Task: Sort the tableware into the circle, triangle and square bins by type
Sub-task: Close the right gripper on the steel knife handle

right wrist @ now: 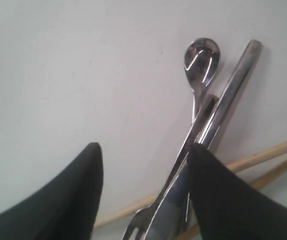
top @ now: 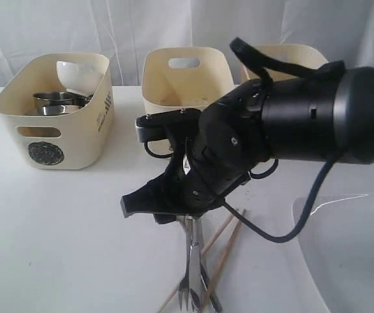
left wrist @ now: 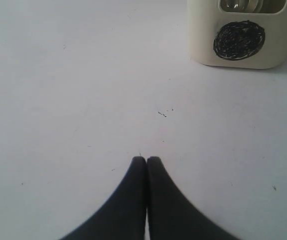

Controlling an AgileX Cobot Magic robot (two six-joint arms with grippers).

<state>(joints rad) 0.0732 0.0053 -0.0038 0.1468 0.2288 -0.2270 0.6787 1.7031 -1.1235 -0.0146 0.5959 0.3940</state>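
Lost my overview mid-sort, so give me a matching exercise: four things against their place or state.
1 left claw
2 right claw
3 small white bowl
4 fork

A open
B in the circle bin
C shut
D lying on the table, across the chopsticks

Pairs: 1-C, 2-A, 3-B, 4-D

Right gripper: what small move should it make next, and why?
Probably shift sideways to centre on the fork. The right gripper stands open, but the fork and knife lie by one finger, not between both.
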